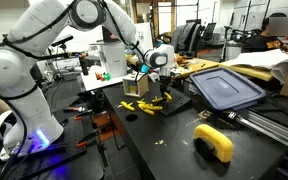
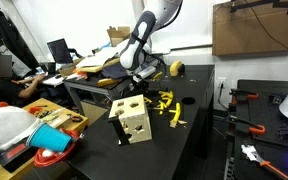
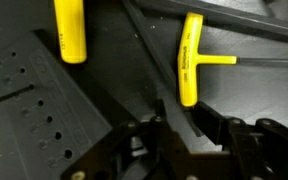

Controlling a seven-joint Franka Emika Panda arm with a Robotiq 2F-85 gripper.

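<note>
My gripper [image 3: 184, 128] hangs low over a black table, also seen in both exterior views [image 1: 159, 90] [image 2: 144, 78]. In the wrist view its fingers are a little apart and straddle a thin dark strip beside a yellow T-handle hex key [image 3: 189, 62]; the strip lies close to the right finger. A second yellow handle [image 3: 69, 30] lies at the upper left. Several yellow T-handle keys lie scattered under the gripper [image 1: 147, 104] [image 2: 167, 106].
A wooden block with holes [image 2: 134, 120] stands near the keys. A dark blue lid [image 1: 227, 88] lies behind them, and a yellow curved object [image 1: 214, 141] lies near the table's front. A perforated dark panel [image 3: 24, 105] shows at the wrist view's left.
</note>
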